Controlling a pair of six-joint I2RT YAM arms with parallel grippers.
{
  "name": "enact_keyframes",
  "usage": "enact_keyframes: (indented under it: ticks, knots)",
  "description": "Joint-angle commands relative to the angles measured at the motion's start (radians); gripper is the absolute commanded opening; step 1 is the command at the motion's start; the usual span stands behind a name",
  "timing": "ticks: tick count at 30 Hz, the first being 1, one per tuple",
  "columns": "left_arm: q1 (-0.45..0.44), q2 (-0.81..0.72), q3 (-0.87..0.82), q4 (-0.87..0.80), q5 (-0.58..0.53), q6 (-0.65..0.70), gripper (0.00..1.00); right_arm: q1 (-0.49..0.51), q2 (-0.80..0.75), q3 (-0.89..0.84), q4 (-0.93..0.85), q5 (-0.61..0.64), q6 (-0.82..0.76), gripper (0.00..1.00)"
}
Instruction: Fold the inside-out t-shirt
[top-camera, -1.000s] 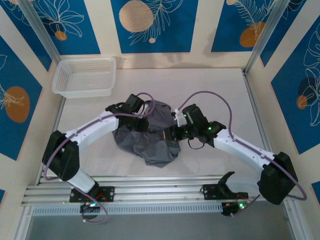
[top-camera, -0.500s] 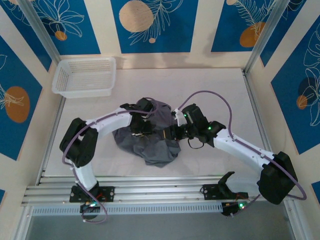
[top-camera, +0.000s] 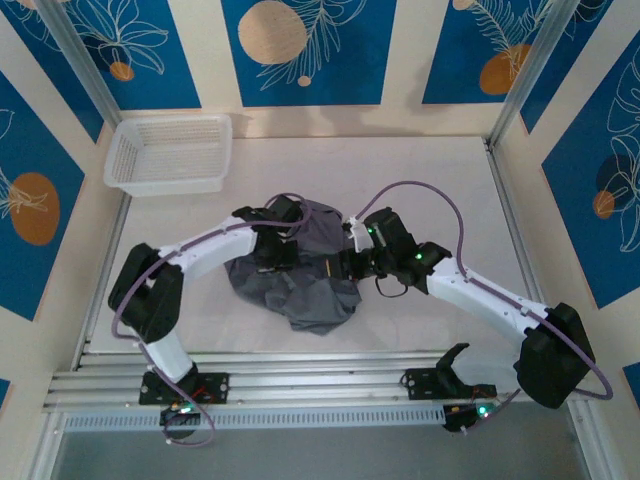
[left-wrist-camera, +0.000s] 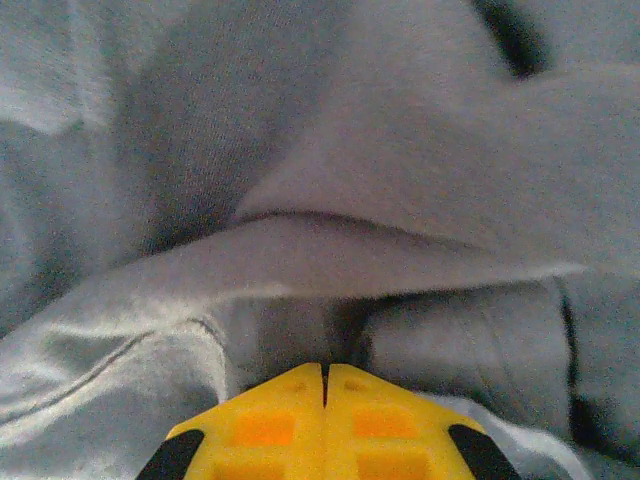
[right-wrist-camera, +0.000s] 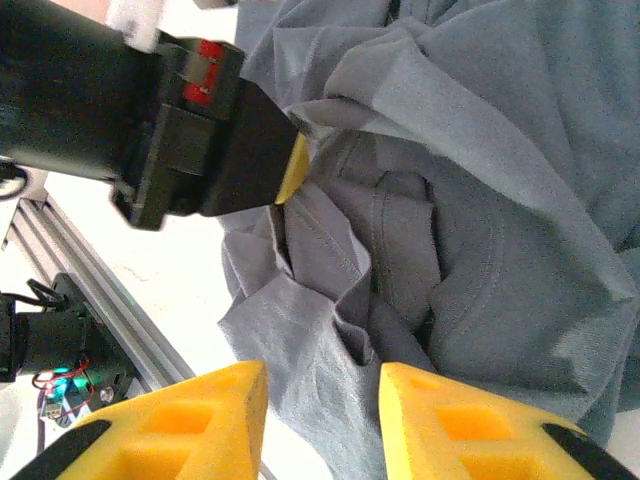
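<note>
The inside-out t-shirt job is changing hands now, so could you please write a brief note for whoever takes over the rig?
Left hand: shut, tips pushed into the cloth; whether it pinches any is unclear.
Right hand: open, at the heap's right edge, holding nothing.
T-shirt: crumpled heap mid-table, between both hands; white basket stands apart at the far left.
Done: no fold yet.
To do: spread it flat, then fold.

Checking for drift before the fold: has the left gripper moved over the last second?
Yes. The left gripper has shifted slightly down, farther from the white basket, over the t-shirt.
</note>
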Motion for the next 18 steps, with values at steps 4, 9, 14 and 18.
enact_keyframes:
  ticks: [4,9,14,18]
  knots:
    - [-0.003,-0.109,0.155,-0.005,0.119,0.077,0.0,0.049,-0.071,-0.006,0.171,-0.065,-0.243,0.48]
    - [-0.003,-0.045,0.256,-0.097,0.119,0.119,0.0,0.053,-0.068,-0.014,0.291,-0.081,-0.34,0.53]
    - [-0.003,-0.069,0.262,-0.073,0.145,0.104,0.0,0.041,0.038,0.051,0.257,-0.157,-0.209,0.53]
    - [-0.003,-0.083,0.271,-0.075,0.148,0.102,0.0,0.041,0.116,0.064,0.283,-0.146,-0.138,0.53]
